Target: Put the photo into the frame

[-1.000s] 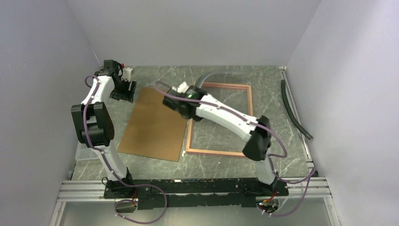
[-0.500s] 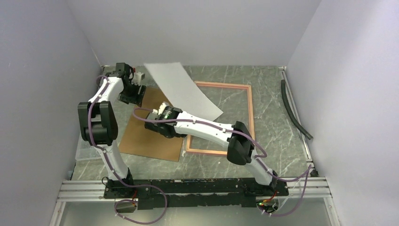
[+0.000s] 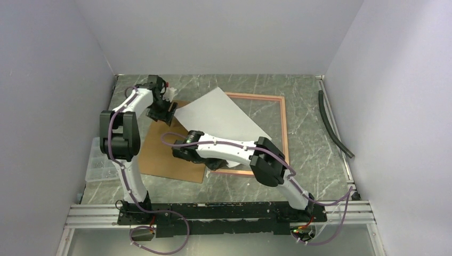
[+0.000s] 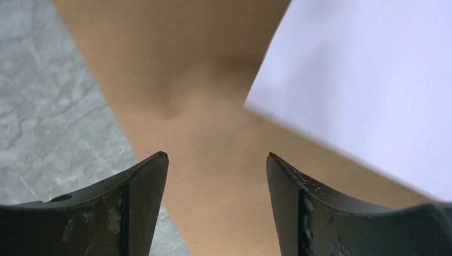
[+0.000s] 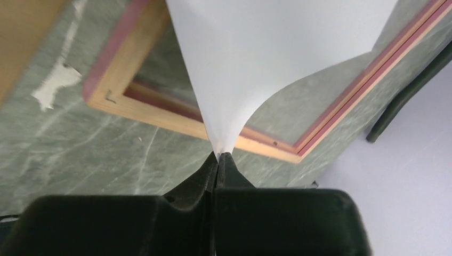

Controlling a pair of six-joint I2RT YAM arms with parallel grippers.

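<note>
- Currently, my right gripper (image 5: 218,156) is clenched on one corner of the photo (image 3: 218,114). The sheet hangs white back up, slanting over the left part of the frame (image 3: 282,125) and the edge of the brown backing board (image 3: 160,157).
- My left gripper (image 4: 216,156) hovers released above that board, just beside the photo's far corner, holding nothing.
- Risk: with only a corner pinch, I think the sheet could sag, crease or snag the frame's rim.
- Risk: it sits skewed to the frame and could land crooked.
- I can read no brand, label or writing anywhere.

On table (image 3: 320,165): backing board (image 3: 160,152) left of frame (image 3: 283,122); photo (image 3: 218,114) over frame's left part + board's far-rt corner. Far rt: hose (image 3: 329,125). Far left, by board: box (image 3: 98,165).
</note>
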